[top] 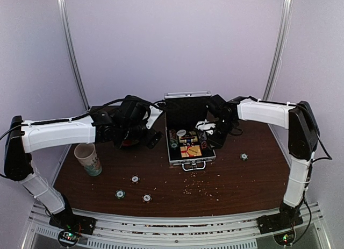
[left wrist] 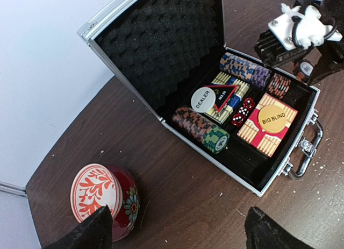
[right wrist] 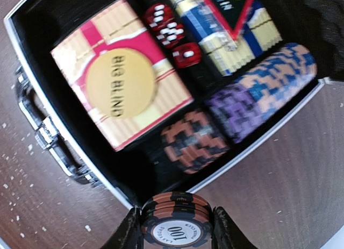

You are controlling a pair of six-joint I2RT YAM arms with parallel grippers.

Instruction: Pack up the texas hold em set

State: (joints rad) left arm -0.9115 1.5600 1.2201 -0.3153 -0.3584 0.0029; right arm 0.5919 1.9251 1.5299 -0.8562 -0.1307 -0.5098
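Silver case (top: 185,112) sits centre of the bench (top: 242,184), lid up, black foam inside. Chip rows, card box (right wrist: 72,58), yellow disc (right wrist: 119,83) and red dice (right wrist: 169,31) are in it. Right fingers (right wrist: 221,235) pinch a small chip stack (right wrist: 174,222), maybe three or four chips (blurry), at the case's right side. Left fingers (left wrist: 88,233) are spread and empty, left of the case. Chips look stiff, light and slick; a stack can shear, so grip across the rims. Loose chips (top: 135,179) lie near.
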